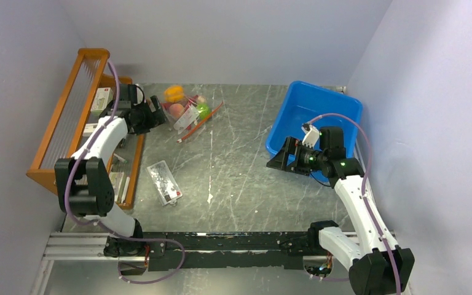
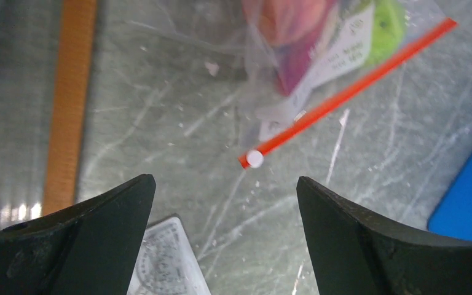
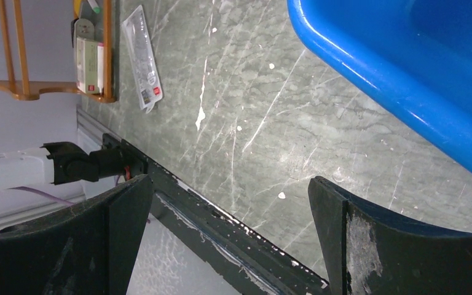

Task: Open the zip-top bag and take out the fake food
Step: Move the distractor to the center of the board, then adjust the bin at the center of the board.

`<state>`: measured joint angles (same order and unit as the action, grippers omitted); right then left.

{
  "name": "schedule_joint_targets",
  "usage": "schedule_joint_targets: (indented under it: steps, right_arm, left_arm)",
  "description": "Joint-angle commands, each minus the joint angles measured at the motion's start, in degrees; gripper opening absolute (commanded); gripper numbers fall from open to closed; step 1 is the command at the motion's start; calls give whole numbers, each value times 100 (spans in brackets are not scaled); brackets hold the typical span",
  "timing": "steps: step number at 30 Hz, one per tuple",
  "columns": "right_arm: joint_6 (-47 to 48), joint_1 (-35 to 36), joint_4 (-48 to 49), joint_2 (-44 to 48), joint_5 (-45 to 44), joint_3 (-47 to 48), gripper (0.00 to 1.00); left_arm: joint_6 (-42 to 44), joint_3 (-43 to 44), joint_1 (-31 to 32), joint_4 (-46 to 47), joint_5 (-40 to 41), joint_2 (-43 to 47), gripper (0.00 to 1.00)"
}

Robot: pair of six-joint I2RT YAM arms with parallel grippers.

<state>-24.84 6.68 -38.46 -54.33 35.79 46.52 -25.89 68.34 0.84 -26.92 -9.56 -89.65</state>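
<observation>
Desk (image 1: 239, 178): grey, marbled, scratched.
Flat packet (image 1: 165, 182): lies towards the near-left corner, well apart from the bag.
Right pincer (image 1: 276, 158): spread wide, nothing between the fingers; over the desk by the blue bin's near-left corner.
Blue bin (image 1: 319, 101): far-right corner.
Wooden rack (image 1: 43, 175): along the left edge.
Left pincer (image 1: 158, 114): spread wide, nothing gripped; just beside the bag.
Zip-top bag (image 1: 187, 117): lies flat near the far-left corner, orange-red strip towards the desk's middle.
Fake food (image 1: 173, 93): orange, pink and green pieces showing through the bag's plastic.
</observation>
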Motion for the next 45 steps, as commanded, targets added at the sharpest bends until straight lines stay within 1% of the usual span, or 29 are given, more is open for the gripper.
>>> schedule_joint_targets:
  steps: [1, 4, 7, 10, 11, 13, 16, 17, 19, 22, 23, 27, 32, 35, 38, 40, 43, 45]
  right_arm:
    - [93, -52, -48, 37, -54, -47, 100]
    - [133, -52, -68, 51, -93, -67, 100]
    - [137, -56, -21, 7, -111, -125, 100]
    - [201, -55, -65, -119, -82, -101, 100]
    - [233, -53, -94, -146, -81, -79, 100]
    - [283, -52, -95, -145, -87, -99, 100]
    - [235, -52, 17, -136, -93, -184, 100]
    - [233, -55, 18, -150, -72, -187, 100]
    - [240, -53, 6, -166, -47, -179, 100]
    - [199, -52, 88, -159, -118, -221, 100]
    - [193, -52, 110, -164, -143, -218, 100]
    - [170, -53, 132, -251, -289, -175, 100]
    - [67, -58, 284, -278, -409, -65, 100]
    - [-59, -53, 462, -232, -444, -14, 100]
    - [26, -53, 335, -334, -760, 213, 100]
    - [173, -52, 90, -455, -1102, 548, 100]
    - [324, -52, 39, -532, -1503, 1009, 100]
    - [337, -52, 49, -633, -2178, 1335, 100]
  left_arm:
    - [281, 559, -231, -519, 646, -418, 99]
    - [366, 497, -533, -470, 721, -458, 99]
    - [440, 447, -665, -507, 665, -501, 99]
    - [507, 398, -737, -611, 993, -461, 99]
    - [499, 381, -818, -631, 977, -425, 99]
    - [515, 231, -894, -491, 700, -314, 99]
    - [515, 147, -904, -556, 818, -219, 99]
    - [515, 112, -902, -560, 715, -182, 99]
    - [762, -68, -855, -404, 117, 22, 99]
    - [678, -492, -423, -85, -603, 649, 99]
    - [637, -608, -215, -47, -665, 829, 100]
    - [17, -1287, 597, 251, -927, 1505, 100]
    - [-743, -2591, 1386, 932, -1027, 2055, 98]
    - [-1074, -3347, 1678, 1242, -902, 2002, 97]
    - [-1318, -3803, 1869, 1507, -693, 1890, 94]
    - [-1400, -3910, 1895, 1324, -209, 1811, 93]
    - [-1722, -3951, 1896, 593, 763, 1753, 93]
    - [-1912, -4132, 1893, 389, 1091, 1849, 94]
